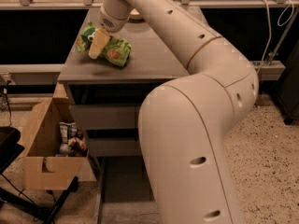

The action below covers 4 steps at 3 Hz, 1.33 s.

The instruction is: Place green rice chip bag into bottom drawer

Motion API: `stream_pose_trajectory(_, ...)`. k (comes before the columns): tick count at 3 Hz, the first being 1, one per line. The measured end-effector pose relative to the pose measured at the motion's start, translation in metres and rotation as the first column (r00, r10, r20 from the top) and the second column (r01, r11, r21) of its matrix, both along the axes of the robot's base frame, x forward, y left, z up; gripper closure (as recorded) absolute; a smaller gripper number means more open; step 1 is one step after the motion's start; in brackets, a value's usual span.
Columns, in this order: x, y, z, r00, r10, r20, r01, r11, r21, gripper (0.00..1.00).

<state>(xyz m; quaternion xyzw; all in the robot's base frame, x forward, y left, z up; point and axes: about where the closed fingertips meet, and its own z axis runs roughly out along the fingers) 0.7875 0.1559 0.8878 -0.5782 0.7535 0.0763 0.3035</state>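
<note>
Single camera view. The green rice chip bag point(117, 53) lies flat, printed face up, near the left edge of the grey cabinet top point(156, 59). Its long axis runs diagonally, the crumpled end towards the far left corner and the other end, with a tan chip picture, towards the near right. The gripper point(96, 48) rests at the bag's left half, reaching down from the cream arm point(196, 125) that fills the middle of the view; whether it is spread or pinching the bag cannot be told.

Below the top are two closed grey drawer fronts point(110, 116). Beneath them the bottom drawer point(126, 186) stands pulled out, its flat floor in shadow.

To the left of the cabinet an open cardboard box point(39, 146) holds small snack packets point(68, 131). The floor point(275, 162) is speckled terrazzo. Behind the cabinet runs a dark wall panel point(37, 36) under a pale rail point(46, 4) with metal brackets.
</note>
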Motion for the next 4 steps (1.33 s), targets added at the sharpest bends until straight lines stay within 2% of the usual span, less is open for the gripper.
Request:
stream_pose_trajectory(1, 0.001, 0.007, -0.023, 0.9986, 0.001, -0.053, -0.001, 1.0, -0.005, 0.33)
stream_pose_trajectory(2, 0.001, 0.009, -0.025, 0.9985, 0.003, -0.055, -0.003, 1.0, -0.006, 0.55)
stream_pose_trajectory(3, 0.001, 0.011, -0.03, 0.9981, 0.006, -0.061, -0.007, 1.0, -0.009, 0.86)
stream_pose_trajectory(4, 0.0, 0.013, -0.033, 0.9979, 0.008, -0.065, -0.009, 1.0, -0.011, 1.0)
